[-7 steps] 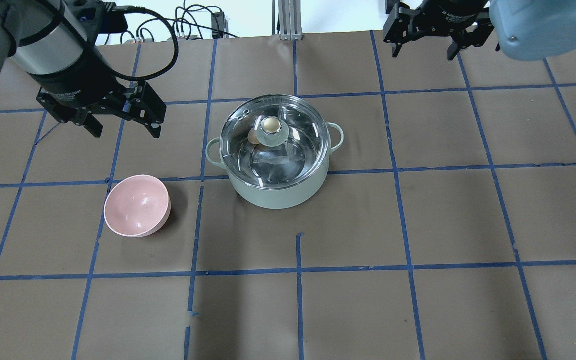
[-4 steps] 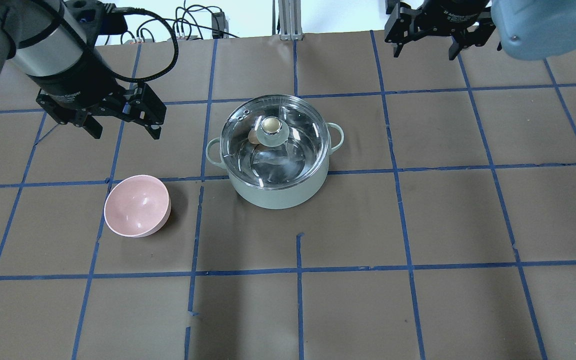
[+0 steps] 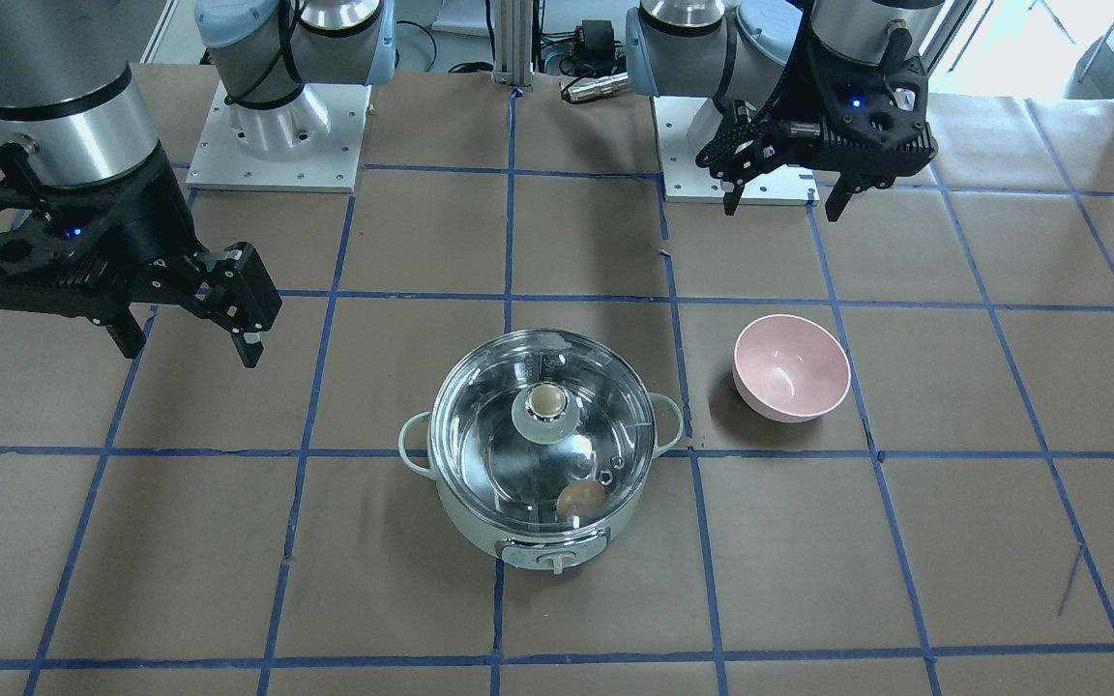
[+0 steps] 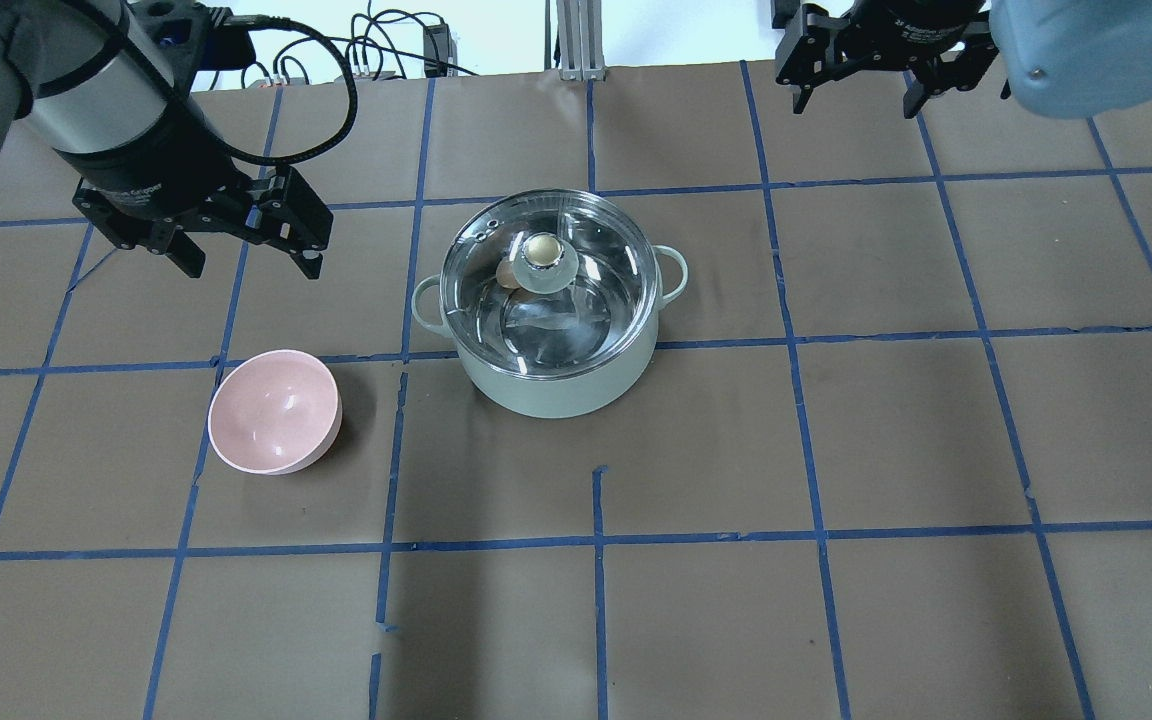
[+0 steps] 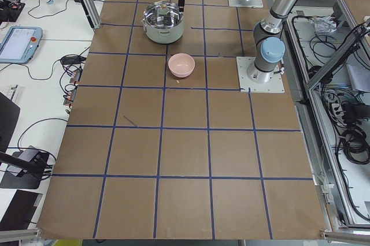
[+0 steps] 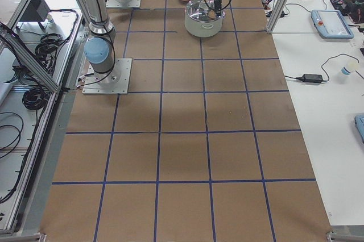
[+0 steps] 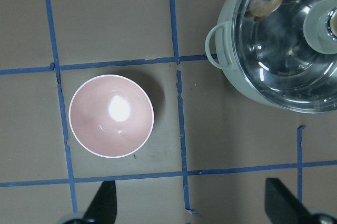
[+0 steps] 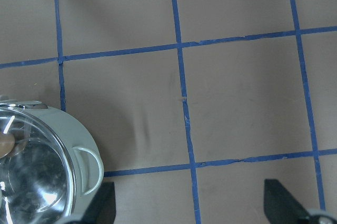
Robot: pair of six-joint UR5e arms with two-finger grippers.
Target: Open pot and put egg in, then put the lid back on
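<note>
The mint-green pot (image 4: 556,392) stands mid-table with the glass lid (image 4: 601,290) seated on it, beige knob on top. The brown egg (image 4: 505,272) lies inside the pot, seen through the glass; it also shows in the front view (image 3: 580,499). My left gripper (image 4: 251,262) is open and empty, raised to the left of the pot. My right gripper (image 4: 854,100) is open and empty, high at the far right. The left wrist view shows the pot (image 7: 247,84) and the egg (image 7: 259,4). The right wrist view shows the pot's rim and handle (image 8: 79,150).
A pink bowl (image 4: 274,410) stands empty to the left of the pot, below my left gripper; it also shows in the left wrist view (image 7: 111,115). Brown paper with blue tape grid lines covers the table. The arm bases stand at the robot's edge.
My right gripper has drawn slightly further away from the pot. The left gripper, pot, lid and egg have barely moved.
</note>
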